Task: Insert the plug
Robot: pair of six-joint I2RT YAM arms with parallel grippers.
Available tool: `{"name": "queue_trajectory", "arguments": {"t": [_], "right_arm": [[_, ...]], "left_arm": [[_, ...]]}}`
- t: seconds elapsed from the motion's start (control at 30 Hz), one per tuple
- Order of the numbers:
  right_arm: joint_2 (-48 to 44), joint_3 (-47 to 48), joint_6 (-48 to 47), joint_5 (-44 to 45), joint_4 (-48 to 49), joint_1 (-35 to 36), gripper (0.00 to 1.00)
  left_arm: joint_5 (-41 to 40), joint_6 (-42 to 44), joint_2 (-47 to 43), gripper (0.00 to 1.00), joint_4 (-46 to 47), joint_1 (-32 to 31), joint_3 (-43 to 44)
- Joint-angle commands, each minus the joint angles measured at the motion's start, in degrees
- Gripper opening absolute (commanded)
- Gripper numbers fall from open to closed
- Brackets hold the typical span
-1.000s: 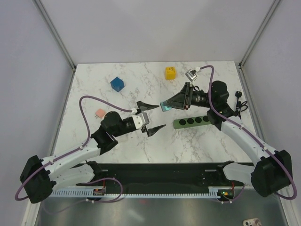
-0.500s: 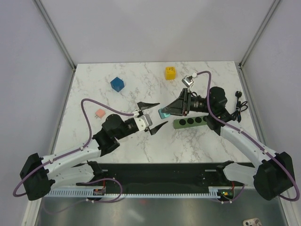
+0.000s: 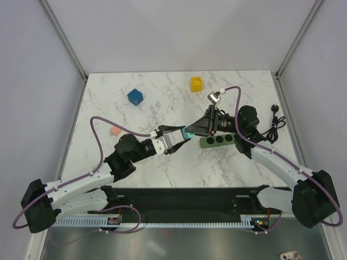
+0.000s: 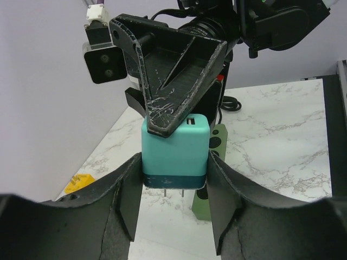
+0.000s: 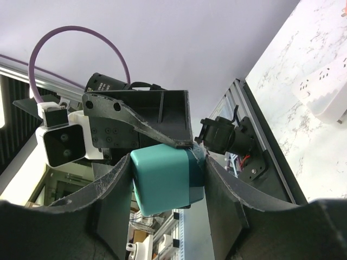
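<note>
Both grippers have closed the gap between them. The left gripper (image 4: 174, 162), spread wide and apart a second ago, now meets the right gripper (image 5: 168, 165) over the table (image 3: 162, 173), and the two clamp the same teal block (image 4: 174, 145). The left fingers (image 4: 133, 189) press its darker lower band from both sides, and the right fingers grip it crosswise from above.

The yellow plug (image 3: 196, 84) is a small bright cube with faint dark marks on top that are too small to read. It sits alone on the marble, beyond the right gripper and well apart from both tools. No finger touches it.

From the left wrist only a corner of the yellow plug shows behind the left finger. The green socket strip (image 3: 218, 141), lying just beneath the right gripper, is mostly covered there by the block and the finger. Two thin prongs (image 4: 173, 194) poke out under the teal block. From above, the fingers hide only part of it.

The left arm reaches low and diagonally from its base, with a purple cable looping over it. The right arm is bent at the elbow, its wrist turned back so that the gripper points at the left one.
</note>
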Motion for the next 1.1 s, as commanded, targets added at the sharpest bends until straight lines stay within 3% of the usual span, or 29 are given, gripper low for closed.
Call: {"name": "queue_trajectory", "arguments": {"t": [0.0, 0.1, 0.13, 0.23, 0.27, 0.33, 0.4, 0.43, 0.6, 0.7, 0.83, 1.07], "right_arm": [[0.96, 0.12, 1.69, -1.12, 6.91, 0.24, 0.32], [1.14, -0.49, 1.96, -1.47, 8.41, 0.33, 0.37], [1.14, -0.67, 1.7, -1.47, 8.15, 0.33, 0.43], [0.96, -0.23, -0.85, -1.12, 4.3, 0.33, 0.6], [0.27, 0.29, -5.55, -0.77, 1.93, 0.33, 0.65], [-1.14, 4.06, -12.95, 1.51, -12.1, 0.33, 0.76], [-2.55, 7.49, -24.7, 4.49, -27.88, 0.42, 0.8], [-2.99, 9.94, -26.85, 6.6, -30.85, 0.33, 0.83], [-3.87, 13.65, -32.4, 8.19, -40.43, 0.33, 0.84], [-3.7, 13.57, -35.48, 8.99, -43.52, 0.33, 0.76], [-3.61, 15.06, -39.52, 9.51, -48.18, 0.42, 0.7], [-3.78, 16.38, -43.22, 14.61, -54.16, 2.0, 0.68]], "left_arm": [[0.66, -0.53, 0.67, 0.55, 2.07, -0.08, -0.29], [0.84, -0.1, 1.03, 0.4, 1.98, -0.08, -0.29], [0.93, 0.16, 1.03, 0.27, 0.94, -0.08, -0.2], [1.98, 0.34, 0.68, 0.06, -2.39, -0.08, 0.67], [2.07, 0.26, 0.5, 0.04, -3.98, -0.08, 1.02], [1.81, -0.36, -0.73, 0.02, -6.62, -0.08, 1.82], [0.32, -1.67, -2.13, 0.02, -8.65, -0.08, 0.6], [-0.47, -2.2, -3.79, 0.02, -9.09, -0.08, -0.02], [-3.64, -5.27, -7.14, 0.02, -12.33, -0.08, -3.8], [-3.99, -6.16, -7.59, 0.02, -14.09, -0.08, -4.16], [-5.13, -6.42, -5.22, 0.02, -18.05, -0.08, -1.18], [-4.96, -7.48, -1.53, 0.02, -20.96, -0.08, 1.82]]}}
